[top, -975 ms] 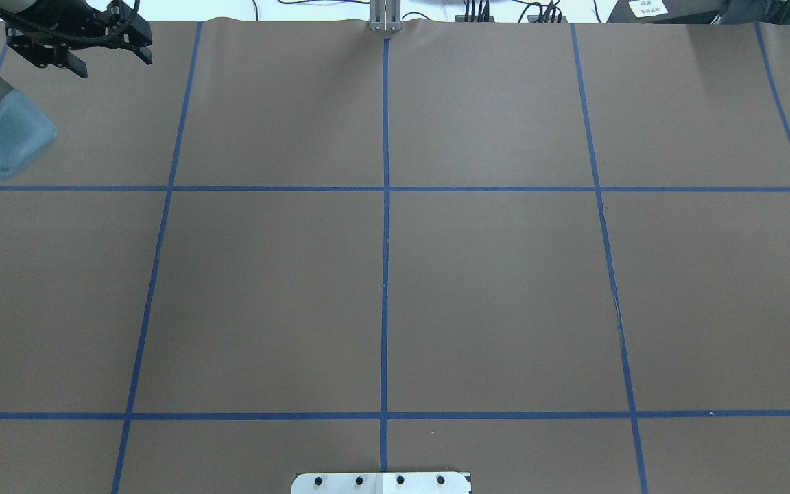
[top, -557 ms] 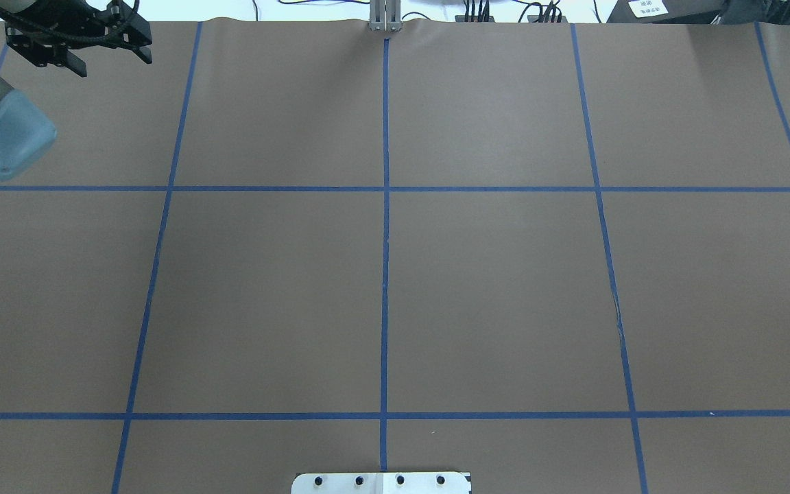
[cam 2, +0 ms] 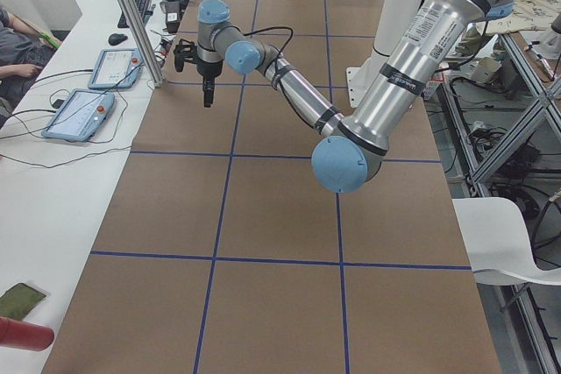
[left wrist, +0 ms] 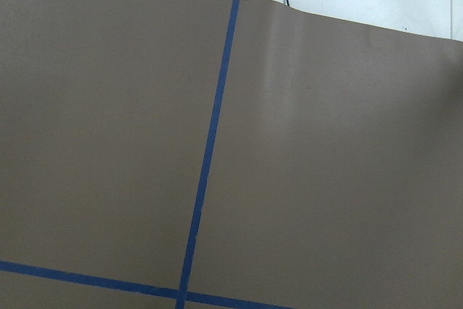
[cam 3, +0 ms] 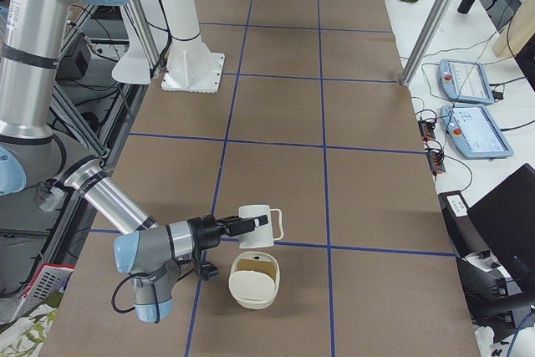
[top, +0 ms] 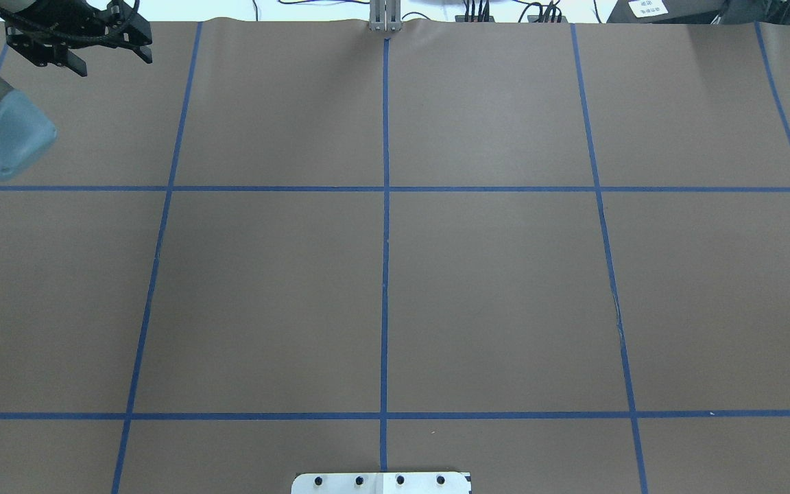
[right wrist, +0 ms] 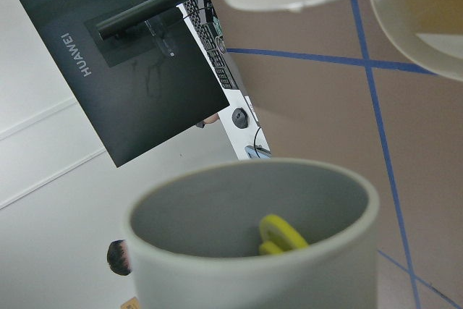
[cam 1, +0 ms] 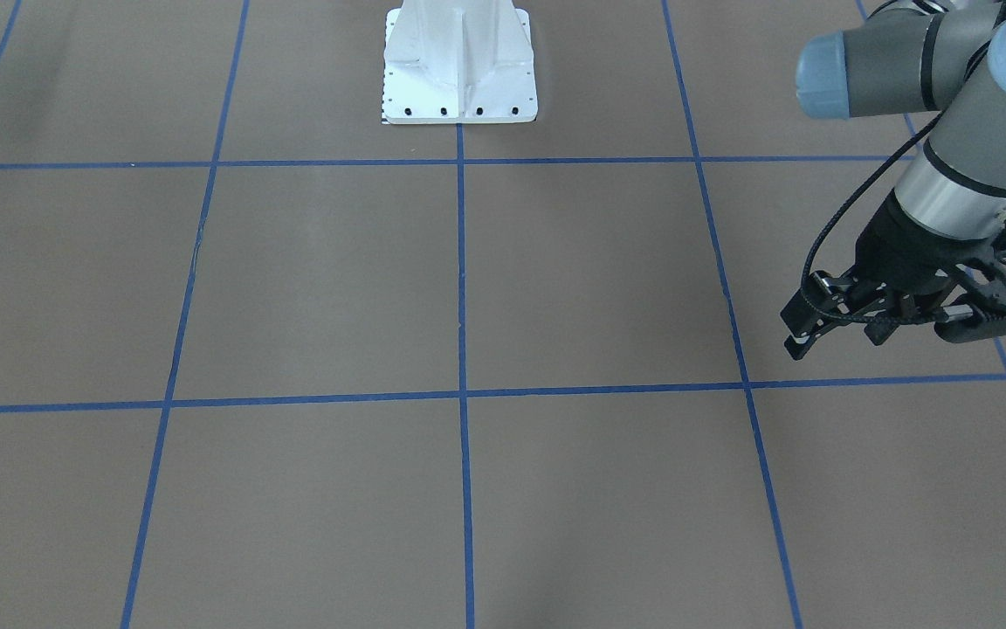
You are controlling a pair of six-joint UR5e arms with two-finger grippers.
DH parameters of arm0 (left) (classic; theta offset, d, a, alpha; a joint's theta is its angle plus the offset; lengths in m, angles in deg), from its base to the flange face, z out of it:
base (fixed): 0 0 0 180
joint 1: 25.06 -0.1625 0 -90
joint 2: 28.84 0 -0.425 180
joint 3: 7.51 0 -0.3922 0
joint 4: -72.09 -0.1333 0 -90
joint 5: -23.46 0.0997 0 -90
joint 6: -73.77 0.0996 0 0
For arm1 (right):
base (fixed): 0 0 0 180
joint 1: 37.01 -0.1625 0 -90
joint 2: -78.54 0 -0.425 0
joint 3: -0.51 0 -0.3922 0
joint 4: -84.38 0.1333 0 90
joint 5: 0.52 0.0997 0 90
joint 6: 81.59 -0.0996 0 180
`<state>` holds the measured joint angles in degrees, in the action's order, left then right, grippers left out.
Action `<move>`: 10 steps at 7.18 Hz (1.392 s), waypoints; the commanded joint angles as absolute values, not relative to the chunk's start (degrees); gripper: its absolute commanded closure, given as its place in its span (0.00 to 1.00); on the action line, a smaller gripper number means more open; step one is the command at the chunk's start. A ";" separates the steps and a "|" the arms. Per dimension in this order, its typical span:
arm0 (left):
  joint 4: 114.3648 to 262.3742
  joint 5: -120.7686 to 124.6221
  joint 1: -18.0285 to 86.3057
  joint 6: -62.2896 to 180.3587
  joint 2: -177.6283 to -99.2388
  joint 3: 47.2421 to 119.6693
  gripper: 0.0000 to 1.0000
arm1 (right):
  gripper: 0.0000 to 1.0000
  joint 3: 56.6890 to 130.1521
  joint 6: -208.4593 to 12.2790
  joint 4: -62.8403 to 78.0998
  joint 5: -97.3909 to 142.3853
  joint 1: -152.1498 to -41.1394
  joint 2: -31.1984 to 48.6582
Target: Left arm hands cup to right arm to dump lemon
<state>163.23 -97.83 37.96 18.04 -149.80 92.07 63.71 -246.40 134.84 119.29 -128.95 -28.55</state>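
While the right arm reaches low over the table's right end, the right gripper lies against the cup. From that side view alone I cannot tell whether its jaws are closed on it. The cup is near the right edge, about midway across, with its handle toward the operators' side; its tilt I cannot judge. My right wrist camera looks into its grey inside, where the lemon lies.

Just beside the cup, nearer the right edge, is a cream tub, open at the top. I cannot tell whether the two touch.

Further along, the white base stands at the robot's edge. Opposite it, on the operators' bench, I see two pendants, a metal post and a black monitor.

Farther still, the left arm hangs over the table's left half by the operators' edge. The left gripper is spread wide with nothing in it, well apart from the cup. At the bench's left end lie a red cylinder and a green cloth.
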 commanded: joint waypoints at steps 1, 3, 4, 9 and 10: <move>163.23 -97.74 37.96 18.04 -149.86 92.24 0.00 | 0.99 63.62 -251.11 135.09 119.10 -128.95 -28.51; 163.23 -97.74 37.96 18.04 -149.86 92.33 0.00 | 0.98 63.53 -255.07 135.09 118.74 -128.95 -28.51; 163.23 -97.74 37.96 18.04 -149.86 92.33 0.00 | 0.98 63.62 -257.96 135.52 118.74 -128.95 -28.51; 163.23 -97.74 37.87 18.04 -150.21 92.59 0.00 | 0.97 60.38 -261.68 138.87 113.06 -129.03 -29.04; 163.15 -97.74 37.87 18.04 -150.48 92.68 0.00 | 0.97 59.93 -262.20 138.87 112.94 -129.03 -29.13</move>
<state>163.21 -97.74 37.88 18.04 -150.15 92.59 60.75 -261.74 138.82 114.13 -129.00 -29.02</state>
